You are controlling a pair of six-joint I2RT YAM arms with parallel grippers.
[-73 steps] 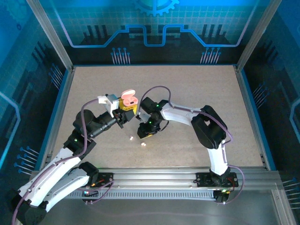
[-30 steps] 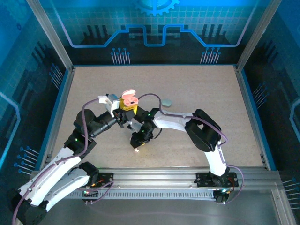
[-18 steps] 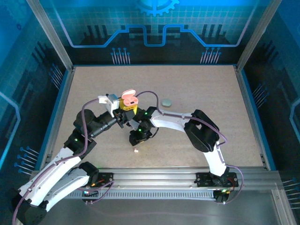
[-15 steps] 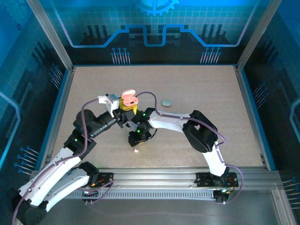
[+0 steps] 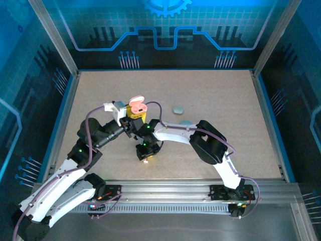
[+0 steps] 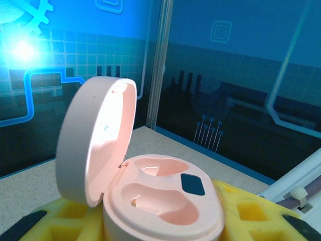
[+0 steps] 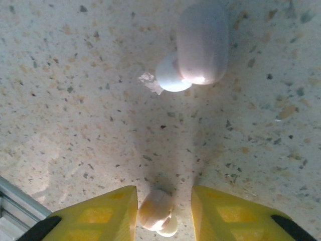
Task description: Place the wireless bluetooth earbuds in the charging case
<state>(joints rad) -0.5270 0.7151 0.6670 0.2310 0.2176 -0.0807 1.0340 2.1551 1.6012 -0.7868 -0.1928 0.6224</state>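
Open pink case [image 6: 165,201], lid [image 6: 95,145] upright

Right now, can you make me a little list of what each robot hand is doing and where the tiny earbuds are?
left fingers: shut on the pink charging case
case lid: open, both pockets empty
right fingers: low over the table, open, one on each side of a pale earbud
second earbud: lying on the table just ahead of the right fingers, untouched
grey-green case: lying farther back on the table, away from both arms
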